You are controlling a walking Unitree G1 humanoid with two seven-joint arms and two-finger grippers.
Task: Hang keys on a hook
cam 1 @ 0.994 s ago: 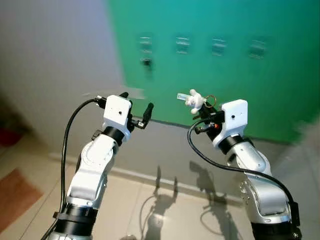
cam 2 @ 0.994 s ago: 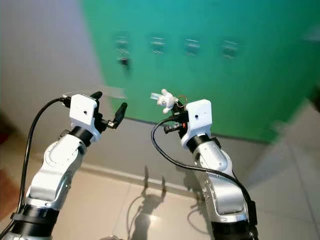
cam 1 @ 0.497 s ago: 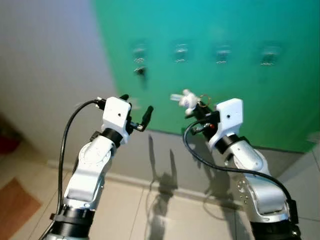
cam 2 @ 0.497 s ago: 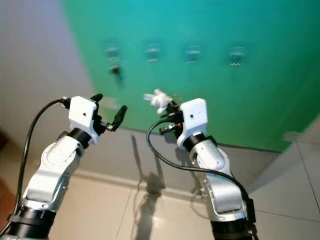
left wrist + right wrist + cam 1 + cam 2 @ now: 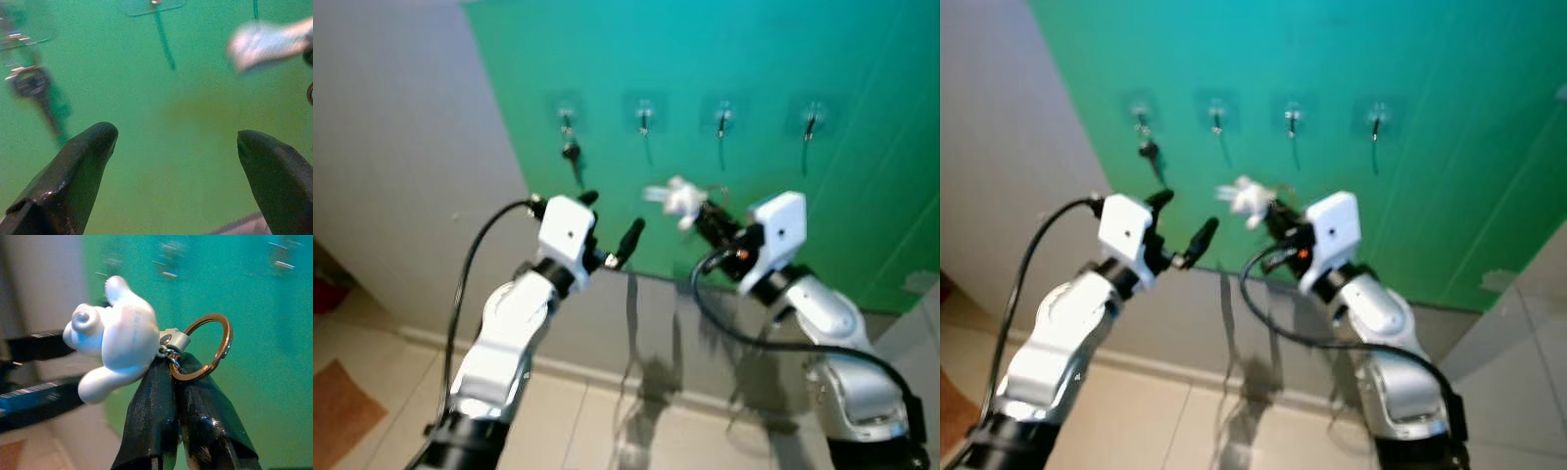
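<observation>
Right gripper [image 5: 168, 382], fingers clamped on a brass key ring [image 5: 203, 347] bearing a white figurine charm [image 5: 117, 340], raised below four wall hooks [image 5: 644, 116] on green wall [image 5: 862, 147]; left gripper [image 5: 178, 161] fingers apart, empty.

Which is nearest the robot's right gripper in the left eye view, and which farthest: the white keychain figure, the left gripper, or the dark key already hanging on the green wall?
1. White keychain figure: held in the right gripper itself, at its fingertips.
2. Left gripper: open, raised beside it on the robot's left.
3. Dark key: hanging from the leftmost hook on the green wall, beyond and above both grippers.
</observation>
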